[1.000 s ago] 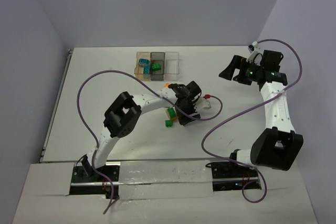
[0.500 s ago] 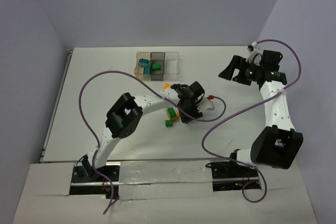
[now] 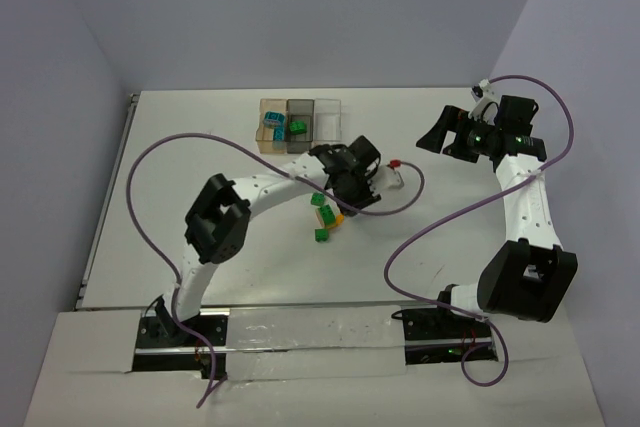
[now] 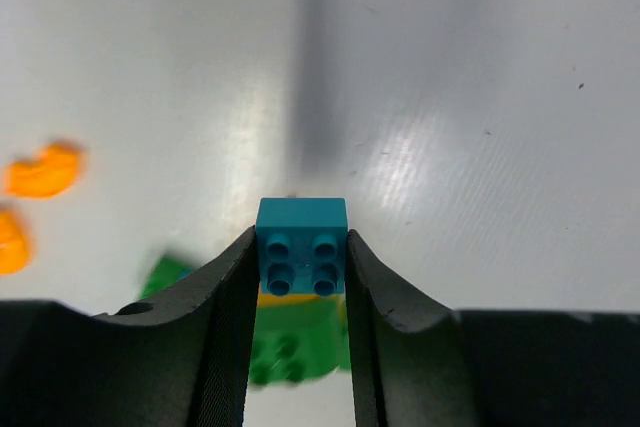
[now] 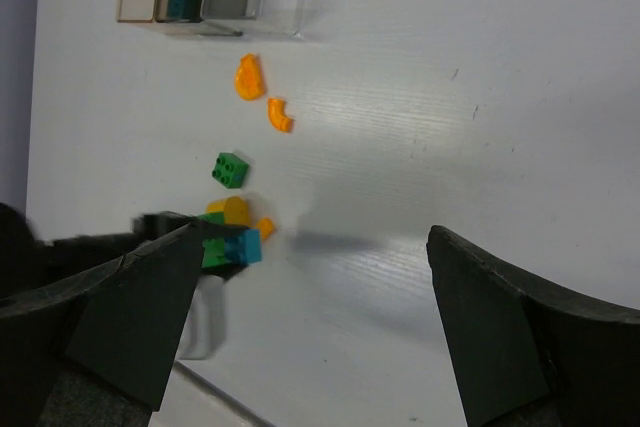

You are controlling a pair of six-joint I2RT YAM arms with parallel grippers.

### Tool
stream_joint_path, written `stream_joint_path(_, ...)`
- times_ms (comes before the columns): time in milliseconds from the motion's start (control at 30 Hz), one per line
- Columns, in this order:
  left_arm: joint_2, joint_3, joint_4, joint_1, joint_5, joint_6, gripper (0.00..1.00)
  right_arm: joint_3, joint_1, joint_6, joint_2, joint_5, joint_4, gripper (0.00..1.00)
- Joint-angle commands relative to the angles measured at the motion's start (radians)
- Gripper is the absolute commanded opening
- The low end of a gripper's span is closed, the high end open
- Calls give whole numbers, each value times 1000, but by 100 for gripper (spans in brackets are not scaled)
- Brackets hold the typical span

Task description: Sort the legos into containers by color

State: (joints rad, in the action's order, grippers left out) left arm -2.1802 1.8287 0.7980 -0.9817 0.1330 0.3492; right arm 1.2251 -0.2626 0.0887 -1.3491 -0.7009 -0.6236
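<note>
at the near edge of the table [image 3: 120, 247] the two arm bases sit side by side. a purple cable [image 3: 200, 137] arcs off the left arm toward 10 o'clock.

mid-table, the left gripper [image 4: 300, 277] points down. its dark fingers [image 4: 225, 327] press on opposite sides of a teal lego [image 4: 301, 247], studs facing the wrist camera, so the jaws stand only as wide as that small brick. i cannot tell whether the brick is clear of the table.

directly under it at 6 o'clock lies a green lego [image 4: 290, 352], with a sliver of yellow piece [image 4: 272, 297] between them. in the top view the loose legos [image 3: 325, 214] lie bunched at 7 o'clock of the gripper, and one green brick [image 3: 321, 235] sits apart, nearer the bases.

farther out, toward 11 o'clock, the right wrist view shows another green brick [image 5: 229, 169] and then two curved orange pieces [image 5: 248, 77]. these lie on the open table between the pile and the containers [image 3: 300, 122]. in the top view the left forearm covers the orange pieces.

the containers stand in a row toward the far edge. teal bricks [image 3: 272, 127] are in the orange-brown box and green ones [image 3: 297, 127] in the grey box.

at 2 o'clock of the left gripper, well apart, the right gripper [image 5: 315, 237] hangs with its jaws spread wide and nothing between them.
</note>
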Motion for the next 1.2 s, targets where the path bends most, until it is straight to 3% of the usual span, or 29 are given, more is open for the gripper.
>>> stream_joint_path(0,199,112,-49,98,49,-59,12,50,-6,2,-7,-5,10,100)
stream_joint_path(133,261,155,-127,252,47,-131,1,50,-4,0,-13,0,13,100)
stream_joint_path(433,128,285,-207,536,-21,-327,0,62,25,-10,-21,13,5,100)
stream_joint_path(667,-23,413,-187,574,-155,-449,6,60,45,-23,-22,39,-5,100)
stream_joint_path(1000,-77,350,-209,583,-283,-475,0,57,90,-43,-16,69,-8,100)
stream_joint_path(1167,-103,362,-186,589,-283,-472,12,73,108,-51,-22,80,-21,100)
